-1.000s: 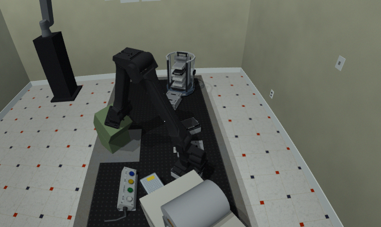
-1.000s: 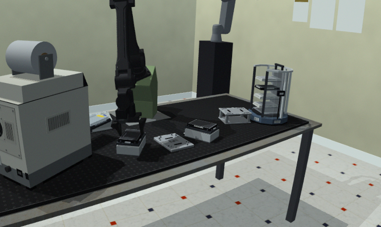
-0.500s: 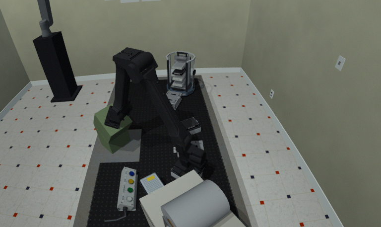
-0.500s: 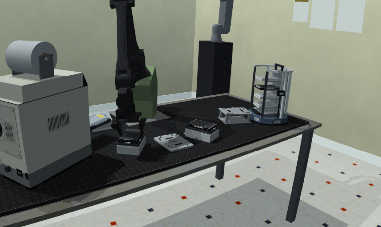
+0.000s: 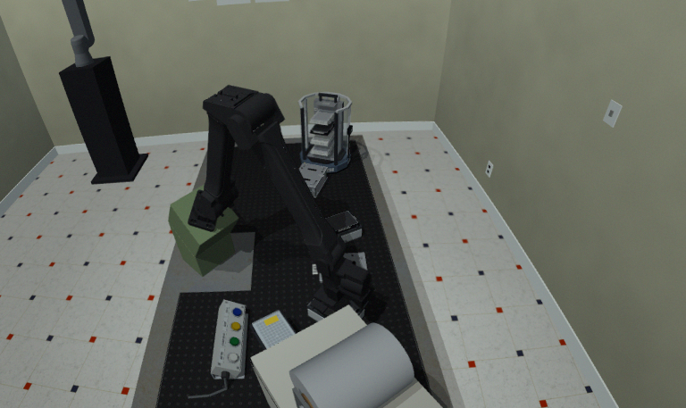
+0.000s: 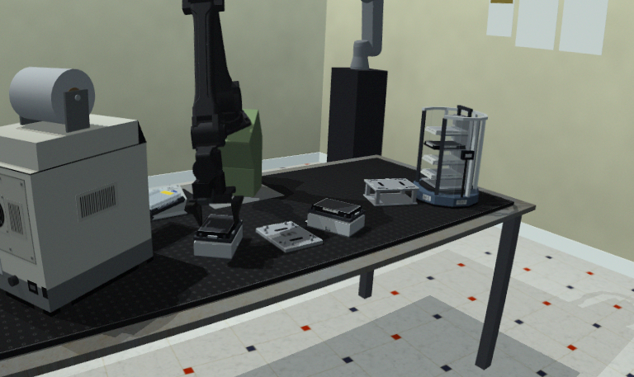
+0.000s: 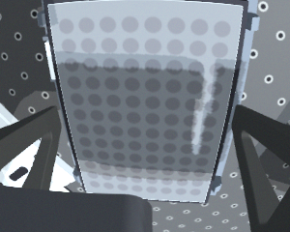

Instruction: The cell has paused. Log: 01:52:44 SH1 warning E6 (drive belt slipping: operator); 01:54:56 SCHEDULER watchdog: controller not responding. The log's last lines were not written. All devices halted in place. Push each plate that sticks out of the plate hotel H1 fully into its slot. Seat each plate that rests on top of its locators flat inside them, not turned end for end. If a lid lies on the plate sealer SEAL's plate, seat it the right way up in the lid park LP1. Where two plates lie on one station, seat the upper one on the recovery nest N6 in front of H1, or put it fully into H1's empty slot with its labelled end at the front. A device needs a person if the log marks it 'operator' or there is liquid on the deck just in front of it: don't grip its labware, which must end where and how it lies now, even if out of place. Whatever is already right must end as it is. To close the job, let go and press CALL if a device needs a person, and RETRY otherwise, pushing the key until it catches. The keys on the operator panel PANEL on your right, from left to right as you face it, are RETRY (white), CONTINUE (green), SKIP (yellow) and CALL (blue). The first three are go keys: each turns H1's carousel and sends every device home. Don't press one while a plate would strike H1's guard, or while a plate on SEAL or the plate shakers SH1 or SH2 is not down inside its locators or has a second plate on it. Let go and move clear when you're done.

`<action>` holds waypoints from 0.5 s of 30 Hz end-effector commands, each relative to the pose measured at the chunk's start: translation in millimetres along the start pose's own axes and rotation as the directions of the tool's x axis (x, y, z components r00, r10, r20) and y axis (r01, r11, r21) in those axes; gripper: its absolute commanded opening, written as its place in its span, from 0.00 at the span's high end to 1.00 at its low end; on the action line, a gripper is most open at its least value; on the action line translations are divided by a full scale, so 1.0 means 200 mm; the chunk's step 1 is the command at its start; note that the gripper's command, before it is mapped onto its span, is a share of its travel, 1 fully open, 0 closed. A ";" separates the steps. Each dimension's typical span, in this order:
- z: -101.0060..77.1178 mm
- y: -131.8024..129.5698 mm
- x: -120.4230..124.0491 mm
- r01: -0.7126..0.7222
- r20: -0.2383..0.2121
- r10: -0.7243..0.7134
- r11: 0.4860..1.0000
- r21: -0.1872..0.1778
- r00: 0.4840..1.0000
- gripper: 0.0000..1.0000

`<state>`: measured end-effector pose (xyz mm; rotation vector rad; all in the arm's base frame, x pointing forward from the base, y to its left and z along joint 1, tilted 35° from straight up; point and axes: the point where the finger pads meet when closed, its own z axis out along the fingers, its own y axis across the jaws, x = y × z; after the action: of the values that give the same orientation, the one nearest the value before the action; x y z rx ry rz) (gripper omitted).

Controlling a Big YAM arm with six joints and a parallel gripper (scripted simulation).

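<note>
The black arm (image 6: 208, 74) reaches down over a shaker (image 6: 217, 244) near the sealer (image 6: 69, 204). Its claw (image 6: 213, 209) hangs fully open and holds nothing, fingers straddling the plate (image 7: 145, 100) seated there.

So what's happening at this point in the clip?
A single black arm reaches down over a plate sitting on a small grey shaker block beside the big sealer machine. Its gripper is wide open, fingers either side of the plate, holding nothing. A second shaker carries a dark plate, the recovery nest stands before the plate hotel, and the key panel is untouched.
</note>
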<state>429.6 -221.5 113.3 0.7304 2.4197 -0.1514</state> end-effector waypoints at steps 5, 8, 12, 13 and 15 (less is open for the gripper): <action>-0.08 0.01 0.00 0.006 0.004 -0.006 1.000 -0.002 1.000 0.00; -0.12 0.03 0.00 0.006 0.003 -0.006 1.000 -0.006 1.000 0.00; -0.17 0.03 0.00 -0.001 0.003 0.001 1.000 -0.004 1.000 0.00; -0.18 0.03 0.00 -0.003 0.004 0.003 1.000 -0.003 1.000 0.00; -0.21 0.03 0.00 -0.003 0.004 0.003 1.000 -0.003 1.000 0.00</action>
<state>417.6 -212.4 141.5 0.7209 2.4112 -0.1552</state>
